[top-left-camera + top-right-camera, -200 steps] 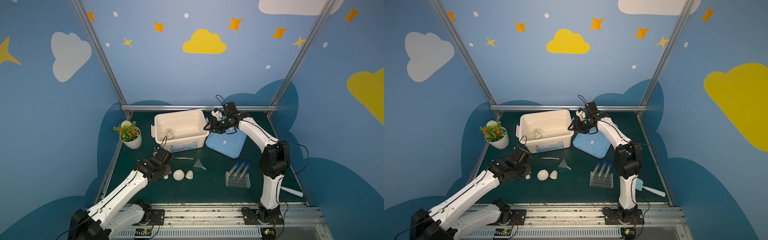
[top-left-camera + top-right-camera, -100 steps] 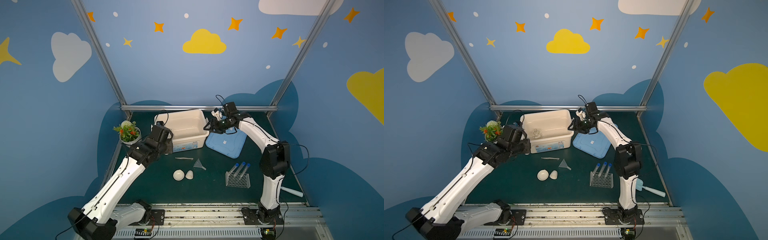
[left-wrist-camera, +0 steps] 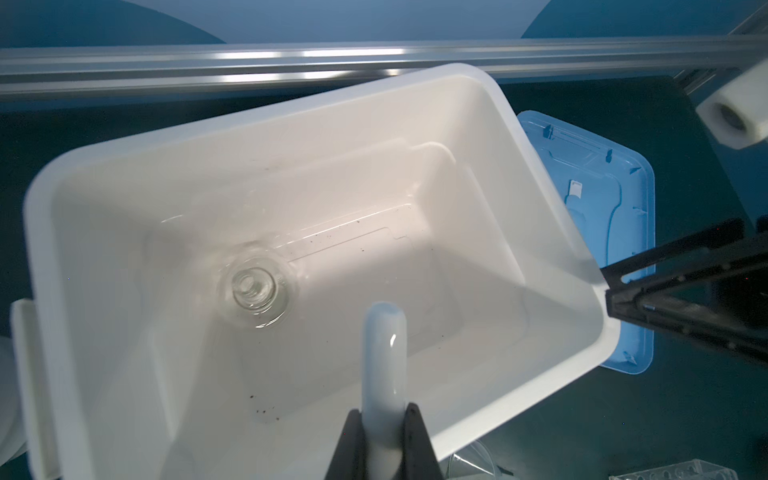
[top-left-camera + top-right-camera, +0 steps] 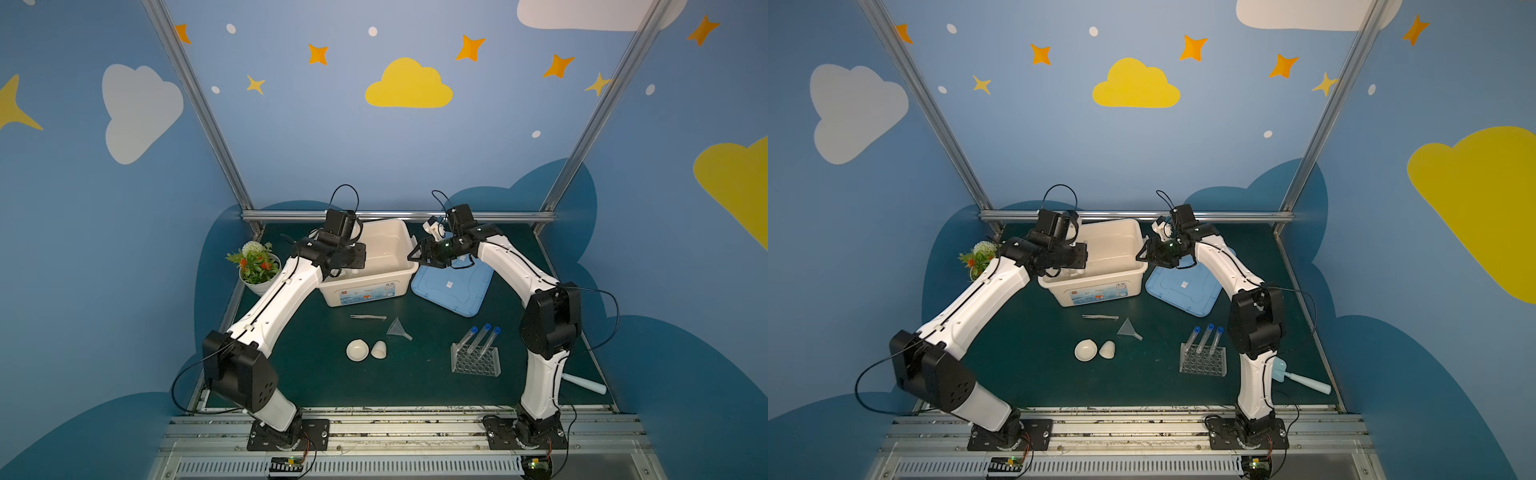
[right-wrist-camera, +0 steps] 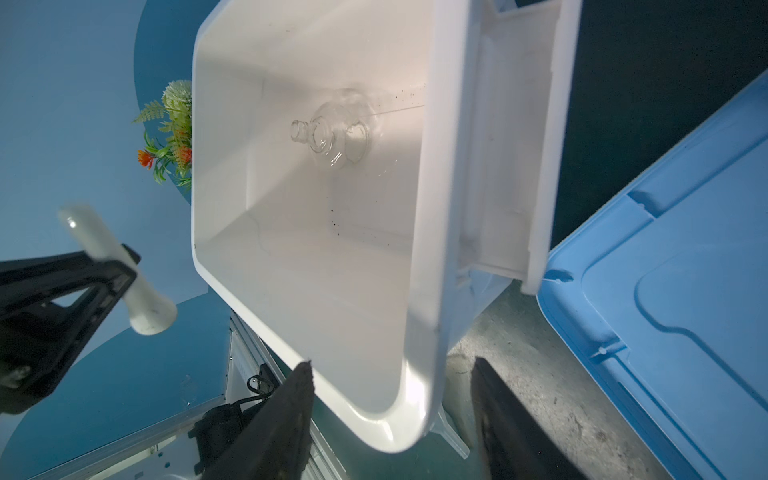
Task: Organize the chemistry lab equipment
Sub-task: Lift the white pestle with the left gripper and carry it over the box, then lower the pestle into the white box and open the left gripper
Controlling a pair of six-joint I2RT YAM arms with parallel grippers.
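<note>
White glossy pestle (image 3: 384, 353) — round-tipped — pinched in left hand (image 3: 382, 415).

In both top views, the left arm (image 4: 286, 291) and right arm (image 4: 511, 262) are showing white shells with black joint housings. Thin black cables are looping off both wrists. The right gripper (image 5: 392, 365) is showing 2 black, matte fingers.

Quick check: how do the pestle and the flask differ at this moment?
The pestle is opaque white; the flask is clear glass. The pestle is clamped in the left gripper above the bin; the flask rests free on the bin's floor. The pestle is a slim rod; the flask is round-bellied. Both are within the bin's outline.
</note>
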